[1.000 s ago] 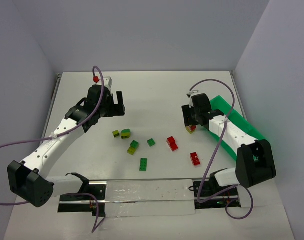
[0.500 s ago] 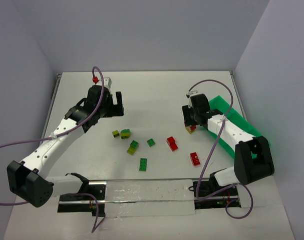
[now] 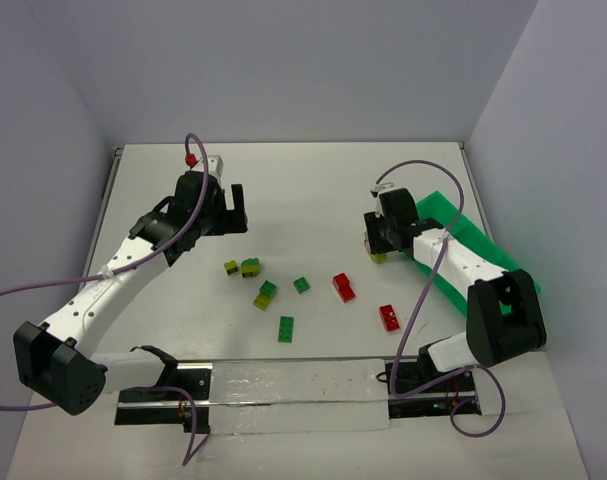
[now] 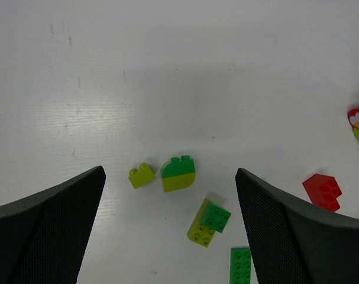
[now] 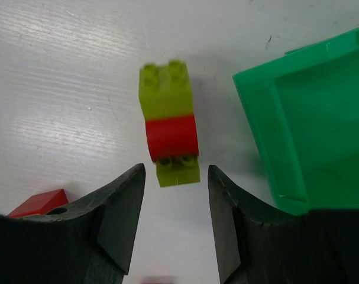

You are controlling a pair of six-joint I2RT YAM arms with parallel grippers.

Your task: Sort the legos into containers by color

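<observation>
We see right fingers narrower than second ago, flanking yellow-green/red stack; slim gaps both sides, not yet pinching. Stack lies on table at 9 o'clock of tray, just beside it. Pick looks imminent. Left fingers spread wide, unmoved, above bricks.

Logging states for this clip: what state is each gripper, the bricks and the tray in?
Left gripper: open, holding nothing.
Right gripper: open, jaws flanking the stacked brick, gaps showing.
Stacked brick: yellow-green and red, joined, beside the tray.
Other bricks: loose on the table.
Tray: visible compartment empty.
</observation>
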